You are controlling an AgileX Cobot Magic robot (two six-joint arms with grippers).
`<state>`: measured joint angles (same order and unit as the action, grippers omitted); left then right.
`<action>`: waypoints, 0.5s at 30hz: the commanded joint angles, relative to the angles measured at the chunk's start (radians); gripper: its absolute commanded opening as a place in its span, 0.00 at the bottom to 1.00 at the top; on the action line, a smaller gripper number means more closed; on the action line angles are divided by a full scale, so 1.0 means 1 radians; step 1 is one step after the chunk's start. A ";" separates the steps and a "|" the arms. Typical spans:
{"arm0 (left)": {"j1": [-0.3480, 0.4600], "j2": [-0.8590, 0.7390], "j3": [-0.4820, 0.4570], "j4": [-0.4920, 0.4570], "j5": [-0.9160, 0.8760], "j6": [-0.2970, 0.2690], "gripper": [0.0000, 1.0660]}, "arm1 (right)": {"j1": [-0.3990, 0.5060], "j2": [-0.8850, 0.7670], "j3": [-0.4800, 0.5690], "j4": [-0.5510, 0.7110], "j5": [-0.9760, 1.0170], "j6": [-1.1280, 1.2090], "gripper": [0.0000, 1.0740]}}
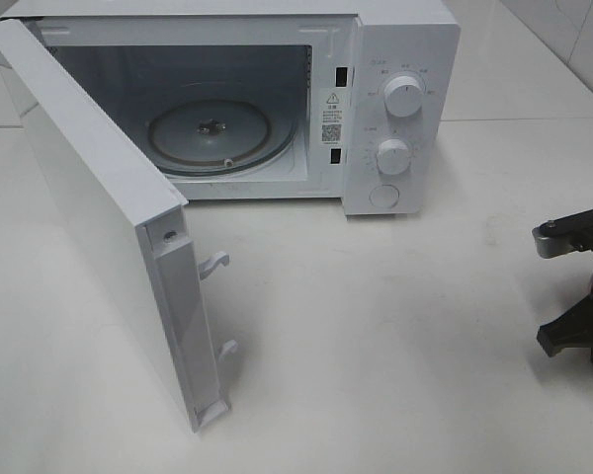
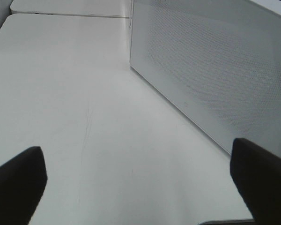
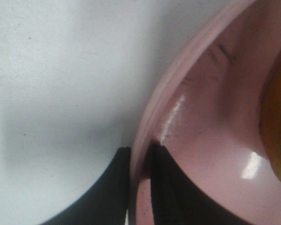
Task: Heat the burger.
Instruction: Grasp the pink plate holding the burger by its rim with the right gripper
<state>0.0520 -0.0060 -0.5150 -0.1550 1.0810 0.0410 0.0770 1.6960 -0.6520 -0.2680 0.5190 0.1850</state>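
Observation:
In the right wrist view my right gripper (image 3: 140, 157) has its two black fingers (image 3: 171, 192) closed on the rim of a pink plate (image 3: 210, 122). A golden-brown sliver of the burger (image 3: 278, 117) shows on the plate at the picture's edge. In the exterior high view only the right gripper's black body (image 1: 578, 296) shows at the far right edge; plate and burger are outside that view. My left gripper (image 2: 138, 180) is open and empty, its fingertips (image 2: 16, 185) wide apart above the table, beside the microwave door (image 2: 215, 65).
The white microwave (image 1: 395, 59) stands at the back with its door (image 1: 99, 217) swung fully open toward the front left. Its glass turntable (image 1: 212, 133) is bare. Two knobs (image 1: 403, 96) are on its right panel. The white table (image 1: 376, 346) lies in front.

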 commanded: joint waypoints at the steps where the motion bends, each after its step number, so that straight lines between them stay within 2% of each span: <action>1: -0.001 -0.014 0.001 -0.003 -0.010 -0.002 0.94 | -0.003 -0.025 0.007 -0.047 0.035 0.070 0.00; 3: -0.001 -0.014 0.001 -0.003 -0.010 -0.002 0.94 | -0.003 -0.032 0.007 -0.073 0.049 0.099 0.00; 15: -0.001 -0.014 0.001 -0.003 -0.010 -0.002 0.94 | 0.133 -0.037 0.007 -0.288 0.162 0.313 0.00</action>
<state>0.0520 -0.0060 -0.5150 -0.1550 1.0810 0.0410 0.2060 1.6620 -0.6500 -0.5080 0.6510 0.4740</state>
